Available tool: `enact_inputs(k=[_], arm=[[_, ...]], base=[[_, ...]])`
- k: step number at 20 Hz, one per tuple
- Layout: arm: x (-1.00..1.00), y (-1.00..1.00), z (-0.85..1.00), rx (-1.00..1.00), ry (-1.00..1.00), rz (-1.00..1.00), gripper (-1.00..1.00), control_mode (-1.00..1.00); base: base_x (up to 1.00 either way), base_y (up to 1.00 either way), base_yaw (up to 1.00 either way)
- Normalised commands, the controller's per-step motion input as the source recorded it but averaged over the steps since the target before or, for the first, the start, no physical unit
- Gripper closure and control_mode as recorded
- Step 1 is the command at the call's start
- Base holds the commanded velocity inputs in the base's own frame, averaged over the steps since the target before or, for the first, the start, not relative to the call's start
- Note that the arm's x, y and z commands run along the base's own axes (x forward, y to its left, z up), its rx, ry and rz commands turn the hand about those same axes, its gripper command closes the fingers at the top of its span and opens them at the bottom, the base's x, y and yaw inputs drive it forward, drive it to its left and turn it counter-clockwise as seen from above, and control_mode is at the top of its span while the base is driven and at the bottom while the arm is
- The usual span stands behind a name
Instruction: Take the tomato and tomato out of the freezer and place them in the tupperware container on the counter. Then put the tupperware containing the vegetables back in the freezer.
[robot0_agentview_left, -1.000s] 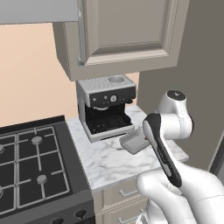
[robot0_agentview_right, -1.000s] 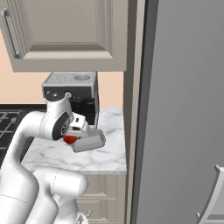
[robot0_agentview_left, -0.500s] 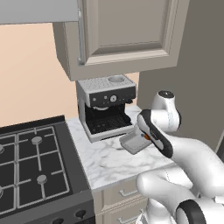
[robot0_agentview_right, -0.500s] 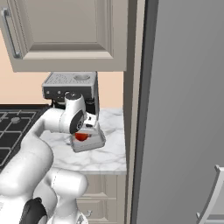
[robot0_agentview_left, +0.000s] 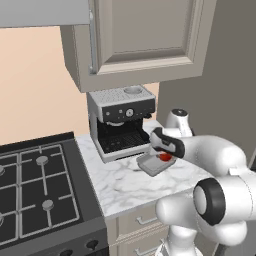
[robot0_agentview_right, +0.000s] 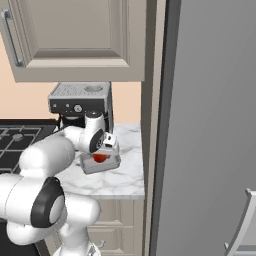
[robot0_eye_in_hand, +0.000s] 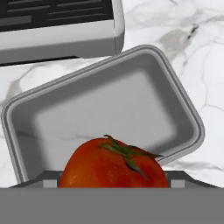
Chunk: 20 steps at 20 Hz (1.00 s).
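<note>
A: Since the earlier frames we see the arm swung in over the counter; the gripper has come from the near right of the tupperware container to directly above it.

B: Going left to right in the left base view, we note the black gas stove, the coffee machine at the far side of the marble, then the container just right of and nearer than the machine.

A: Grip state? We record the fingers spread wide around the red tomato, green stem up, grasping it.

B: Agreed. In the hand view it sits over the near edge of the tray's grey floor; we cannot tell if it touches. The freezer stands far right, door shut.
</note>
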Motion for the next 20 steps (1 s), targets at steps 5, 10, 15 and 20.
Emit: enact_inputs(k=[5, 10, 15, 20], arm=[[0.35, -0.07, -0.28, 0.00, 0.01, 0.00, 1.00, -1.00], [0.44, -0.01, -0.33, 0.00, 0.03, 0.00, 1.00, -1.00], [0.14, 0.00, -0.27, 0.00, 0.01, 0.00, 1.00, -1.00], [0.05, 0.00, -0.27, 0.00, 0.00, 0.00, -1.00, -1.00]], base=[[0.00, 0.00, 0.00], [0.00, 0.00, 0.00], [0.00, 0.00, 0.00], [0.00, 0.00, 0.00]])
